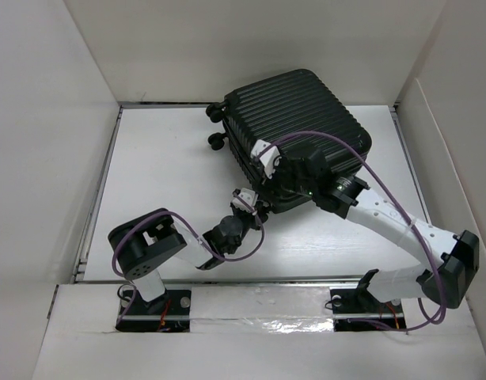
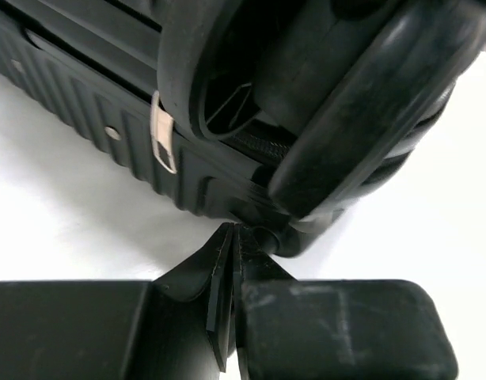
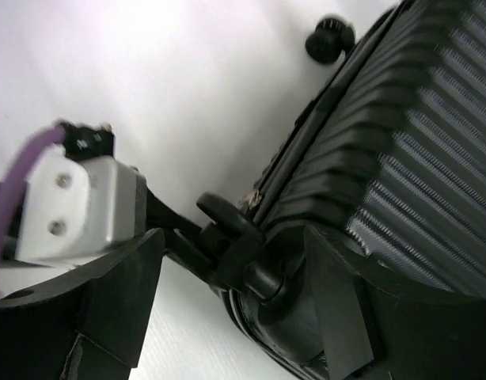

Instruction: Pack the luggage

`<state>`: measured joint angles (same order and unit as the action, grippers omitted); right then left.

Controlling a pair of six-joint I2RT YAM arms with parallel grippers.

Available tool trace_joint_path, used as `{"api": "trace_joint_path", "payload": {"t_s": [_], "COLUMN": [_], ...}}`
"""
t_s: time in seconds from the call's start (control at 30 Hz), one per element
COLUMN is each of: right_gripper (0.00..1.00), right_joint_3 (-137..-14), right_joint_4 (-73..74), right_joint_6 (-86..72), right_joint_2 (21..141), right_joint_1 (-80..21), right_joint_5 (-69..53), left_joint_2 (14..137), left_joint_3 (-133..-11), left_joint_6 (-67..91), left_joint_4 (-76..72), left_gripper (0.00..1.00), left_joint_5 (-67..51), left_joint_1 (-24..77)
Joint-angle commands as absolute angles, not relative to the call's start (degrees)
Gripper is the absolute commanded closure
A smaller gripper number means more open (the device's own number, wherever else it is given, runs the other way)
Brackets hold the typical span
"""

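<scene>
While the luggage (image 1: pixel 306 107) lies lengthwise across, wheels (image 1: pixel 216 113) left, left jaws meet, right jaws gape.

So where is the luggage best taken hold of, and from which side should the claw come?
Probably a wheel, from the left: the wheels jut past the edge of the luggage, which lies flat, and its ribbed shell looks too broad for a claw.

Bright, even light, soft shadows
White table (image 1: pixel 172 158) glares in both wrist views; the luggage (image 1: pixel 298 103) near those lenses is blurred, ribs catching a pale sheen.
</scene>
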<state>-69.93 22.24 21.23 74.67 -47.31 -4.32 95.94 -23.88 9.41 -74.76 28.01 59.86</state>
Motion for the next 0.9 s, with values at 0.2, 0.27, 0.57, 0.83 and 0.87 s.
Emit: {"api": "trace_joint_path", "payload": {"t_s": [0.2,0.27,0.57,0.83,0.87], "right_gripper": [0.32,0.32,0.35,0.41,0.42], "right_joint_3": [-64.96,-63.99,-59.06,-57.14,-56.95], "right_joint_4": [17.41,17.84,9.84,10.37,10.11], "right_joint_6": [19.78,18.82,13.80,13.01,12.75], "right_joint_2": [69.27,68.82,62.93,62.40,62.23], "right_joint_1": [-43.25,-43.24,-40.34,-40.34,-40.34], "right_joint_5": [-6.32,-4.93,-9.66,-11.61,-10.91], "left_joint_2": [96.06,96.41,99.92,101.43,100.99], "left_joint_3": [-26.19,-26.80,-32.94,-34.10,-33.93], "left_joint_6": [13.80,13.97,12.40,9.58,9.32], "left_joint_4": [-101.69,-101.86,-100.99,-107.13,-107.66], "left_gripper": [0.83,0.75,0.67,0.97,0.99], "left_joint_5": [15.47,15.82,21.35,30.32,30.50], "left_joint_1": [59.33,59.33,59.33,59.33,59.33]}}
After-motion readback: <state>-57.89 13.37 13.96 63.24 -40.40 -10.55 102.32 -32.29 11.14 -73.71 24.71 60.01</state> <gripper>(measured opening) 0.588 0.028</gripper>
